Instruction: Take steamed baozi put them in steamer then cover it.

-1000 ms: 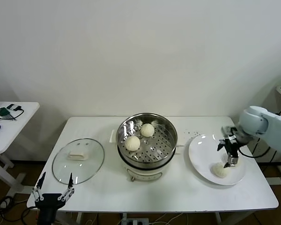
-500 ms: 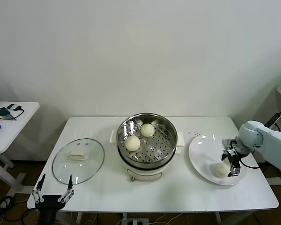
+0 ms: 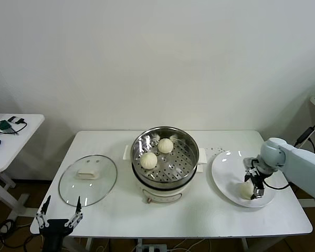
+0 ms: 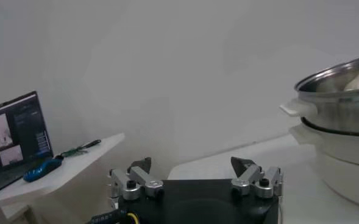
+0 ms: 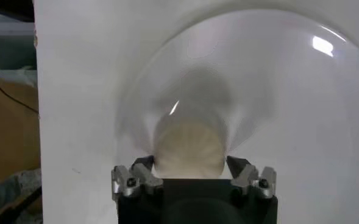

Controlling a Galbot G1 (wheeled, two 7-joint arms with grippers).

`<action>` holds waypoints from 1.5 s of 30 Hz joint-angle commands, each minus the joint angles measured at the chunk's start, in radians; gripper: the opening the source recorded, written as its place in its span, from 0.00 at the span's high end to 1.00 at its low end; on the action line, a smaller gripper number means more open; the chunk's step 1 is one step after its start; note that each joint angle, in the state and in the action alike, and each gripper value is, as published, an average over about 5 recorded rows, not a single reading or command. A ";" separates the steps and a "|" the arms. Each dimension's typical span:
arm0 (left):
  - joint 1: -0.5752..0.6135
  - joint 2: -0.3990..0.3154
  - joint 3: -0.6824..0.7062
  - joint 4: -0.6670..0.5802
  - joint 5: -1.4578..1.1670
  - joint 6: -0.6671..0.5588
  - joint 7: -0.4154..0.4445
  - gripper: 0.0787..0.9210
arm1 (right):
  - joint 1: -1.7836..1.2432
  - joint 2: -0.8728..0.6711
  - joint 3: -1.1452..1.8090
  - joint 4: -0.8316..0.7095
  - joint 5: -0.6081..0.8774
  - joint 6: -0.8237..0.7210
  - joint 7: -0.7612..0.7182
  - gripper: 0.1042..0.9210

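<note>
The right tool [image 3: 253,184] is down on the white plate [image 3: 226,173] near the table's right edge, its fingers [image 5: 139,173] flanking a smooth cream baozi [image 5: 188,149] and closing on its sides, not yet grasping it. Two more baozi [image 3: 148,159] sit on the perforated tray of the shiny steel steamer [image 3: 165,157] at the middle of the white table [image 3: 199,215]. The glass cover [image 3: 87,179] lies flat toward the left edge. The left tool [image 3: 59,216] hangs spread wide below the front left corner. Behind stands a plain white wall.
</note>
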 commanded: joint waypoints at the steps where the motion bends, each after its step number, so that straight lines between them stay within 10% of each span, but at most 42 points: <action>1: 0.003 0.001 0.000 0.000 -0.001 -0.002 -0.001 0.12 | 0.002 0.012 -0.003 -0.013 -0.006 0.004 -0.003 0.28; 23: 0.005 0.004 0.018 -0.015 0.026 0.011 0.012 0.12 | 0.841 0.226 -0.429 0.177 -0.099 0.723 -0.087 0.31; 45: 0.025 0.014 0.023 -0.001 0.022 -0.002 0.014 0.12 | 0.620 0.588 -0.376 0.328 -0.191 0.727 -0.062 0.30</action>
